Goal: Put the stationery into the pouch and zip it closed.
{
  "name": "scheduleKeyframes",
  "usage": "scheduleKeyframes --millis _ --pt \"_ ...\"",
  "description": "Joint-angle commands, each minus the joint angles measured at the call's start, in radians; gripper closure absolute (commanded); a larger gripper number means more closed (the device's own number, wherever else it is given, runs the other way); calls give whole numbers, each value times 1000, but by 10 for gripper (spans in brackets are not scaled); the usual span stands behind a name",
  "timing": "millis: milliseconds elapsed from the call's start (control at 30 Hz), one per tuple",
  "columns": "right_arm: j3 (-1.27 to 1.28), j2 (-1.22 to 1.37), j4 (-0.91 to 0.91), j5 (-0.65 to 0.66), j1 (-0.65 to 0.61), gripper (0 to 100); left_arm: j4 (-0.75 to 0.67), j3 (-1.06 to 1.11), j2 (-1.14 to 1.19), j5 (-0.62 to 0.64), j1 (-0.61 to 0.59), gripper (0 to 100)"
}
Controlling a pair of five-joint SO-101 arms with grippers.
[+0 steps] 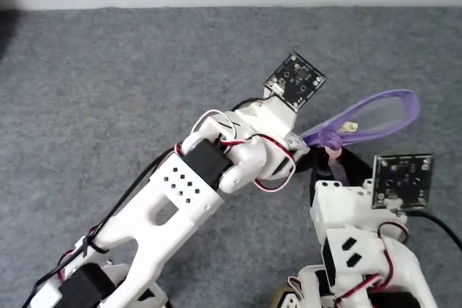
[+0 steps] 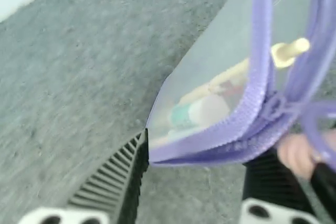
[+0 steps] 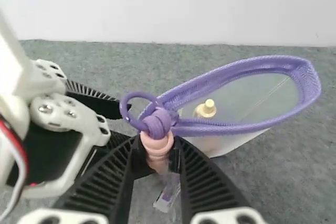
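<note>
Jaws of the left gripper (image 2: 198, 153) are seen part open around the near end of the pouch (image 1: 375, 117). Its purple-edged fabric fills the gap between the two black fingers. A firm pinch has not yet been made.

Just right of them, near the middle of the high view, the zipper pull (image 3: 157, 152) with its pink bead is clamped between the narrowly set jaws of the right gripper (image 3: 158, 148). A clear tag (image 3: 167, 200) hangs below the bead.

Further right, the pouch is stretched out over the grey table (image 1: 108, 70) toward the upper right of the high view, its mouth gaping wide. Stationery (image 2: 202, 113) is seen low down through the clear wall, and the knobbed end of a cream stick (image 3: 206, 109) rises into the opening.

Zipping is judged to be the step in hand, with none of the track closed yet. The pouch's long axis runs from both grippers at the lower left to its free end at the upper right, so the whole open track lies away from the jaws in that direction. The pull would have to be drawn along that line while the near end is kept anchored. As the pull is already held by the right arm, that travel falls to it. The stick's raised end is judged a possible snag for the slider.
</note>
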Motion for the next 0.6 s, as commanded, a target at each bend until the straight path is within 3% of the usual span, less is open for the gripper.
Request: scheduleKeyframes --millis 0,300,567 --pt "-54 16 50 12 2 991 -57 -18 -44 18 51 725" --pt "-54 18 59 18 143 991 -94 -22 -54 18 80 802" --pt "-52 18 107 20 156 991 -147 -24 -55 20 120 812"
